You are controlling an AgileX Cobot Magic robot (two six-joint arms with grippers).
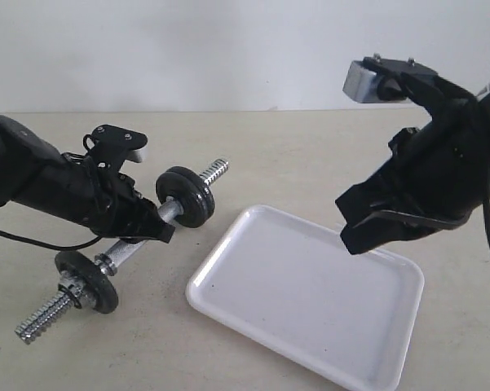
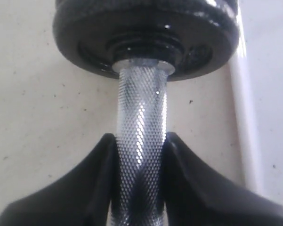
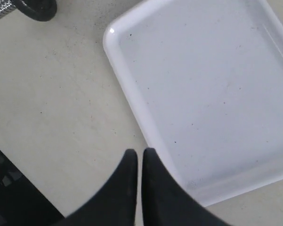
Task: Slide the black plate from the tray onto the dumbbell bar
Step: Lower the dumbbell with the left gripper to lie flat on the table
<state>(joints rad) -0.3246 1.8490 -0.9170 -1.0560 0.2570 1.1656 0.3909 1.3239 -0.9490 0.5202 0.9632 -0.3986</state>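
The chrome dumbbell bar (image 1: 129, 251) lies tilted, its near threaded end resting on the table. My left gripper (image 1: 159, 221) is shut on its knurled middle; in the left wrist view the fingers (image 2: 99, 165) press the bar (image 2: 141, 113) from both sides. A black plate (image 1: 186, 196) sits on the bar just past the gripper, seen close up as the black plate (image 2: 84, 33). Another black disc (image 1: 87, 281) sits near the low end. The white tray (image 1: 197, 287) holds nothing. My right gripper (image 1: 352, 236) hangs shut above the tray's right part, with nothing in it (image 3: 140, 153).
The tray's rim (image 3: 127, 89) runs just ahead of my right fingertips. A black disc (image 3: 37, 8) and a threaded bar end (image 3: 0, 12) show at the edge of the right wrist view. A black cable (image 1: 33, 240) trails from the left arm over the beige table.
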